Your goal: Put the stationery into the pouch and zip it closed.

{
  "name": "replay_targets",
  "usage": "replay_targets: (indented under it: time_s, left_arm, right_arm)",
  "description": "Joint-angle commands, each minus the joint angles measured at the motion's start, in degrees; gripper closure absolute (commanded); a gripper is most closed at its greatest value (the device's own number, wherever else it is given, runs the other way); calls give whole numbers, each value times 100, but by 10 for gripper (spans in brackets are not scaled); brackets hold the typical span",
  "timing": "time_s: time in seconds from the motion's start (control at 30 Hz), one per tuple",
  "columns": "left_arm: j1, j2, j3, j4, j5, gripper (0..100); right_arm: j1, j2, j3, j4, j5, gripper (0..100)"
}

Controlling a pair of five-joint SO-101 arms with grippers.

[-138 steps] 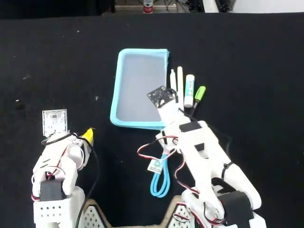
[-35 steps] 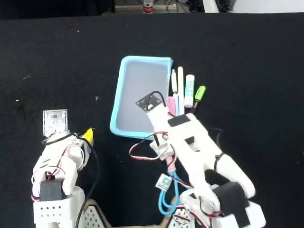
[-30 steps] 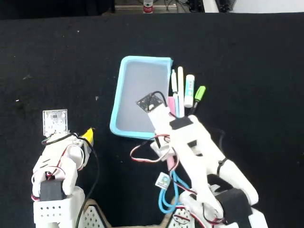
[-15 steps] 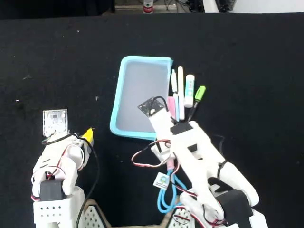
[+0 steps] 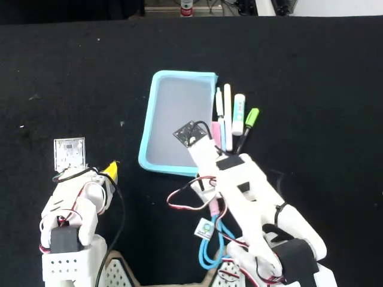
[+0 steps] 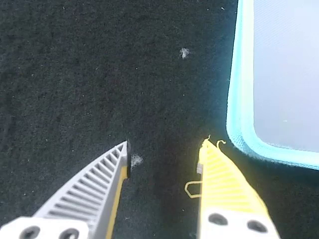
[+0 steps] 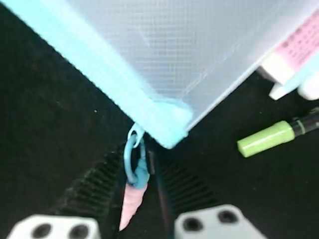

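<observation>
Pouch (image 5: 176,122), translucent with a light blue edge, lies flat near the middle of the black worktop (image 5: 311,72). Stationery is out of the pouch, lined up just beside its right edge: thin white pen (image 5: 219,101), cream pen (image 5: 227,106), white-and-green marker (image 5: 239,113), green highlighter (image 5: 252,118) tilted at the outside, plus a pink piece (image 5: 215,131) and a pale blue pen (image 5: 223,134) closer to the robot. Some touch each other.

Right wrist view: zipper pull (image 7: 133,162), a blue ring with a pink tab, hangs off the pouch's corner (image 7: 172,130). Right gripper (image 7: 149,159) is clamped onto that pull, jaws almost together. Green highlighter also lies off to the side there.

Right arm (image 5: 251,191) stretches over the pouch's near right corner and covers it in the high view.

Left gripper (image 6: 165,147) is released, jaws spread, nothing in them, over bare worktop near the pouch's near left corner. In the high view the left gripper (image 5: 109,172) is well apart from the stationery, arm folded back at the near left.
</observation>
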Motion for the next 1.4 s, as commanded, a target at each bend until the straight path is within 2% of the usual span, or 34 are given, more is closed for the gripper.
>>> replay_targets:
  time_s: [0.0,0.13,0.23,0.4,0.63,0.8,1.0,1.13,1.23,1.37]
  left_arm:
    - [66,-26,-101,-70,-53,770]
    - [75,-26,-866,-149,-114,770]
    - [101,-26,-1332,-589,-413,770]
    - [409,-26,-1437,-1345,-431,770]
    - [919,35,-1473,-2312,-413,770]
    - [945,818,-2000,-2567,-255,770]
    - [945,2910,-3327,-2435,-149,770]
    - [1059,4202,-4101,-1732,-158,770]
    - [1305,4554,-4532,-958,-149,770]
    - [1701,4422,-4769,-316,-167,770]
  right_arm:
    - [229,-505,-620,527,202,988]
    - [246,-945,-1385,1196,580,988]
    - [246,-1244,-1859,1371,888,988]
    - [26,-1604,-2695,1503,1196,988]
    - [-712,-1622,-4145,2462,1530,988]
    - [-756,-1631,-4382,2558,1644,988]
    - [-747,-1657,-4382,2541,1705,988]
    - [-721,-1657,-4426,2426,1688,988]
    - [-721,-1657,-4453,2110,1670,988]
    - [-721,-1657,-4453,1538,1618,988]
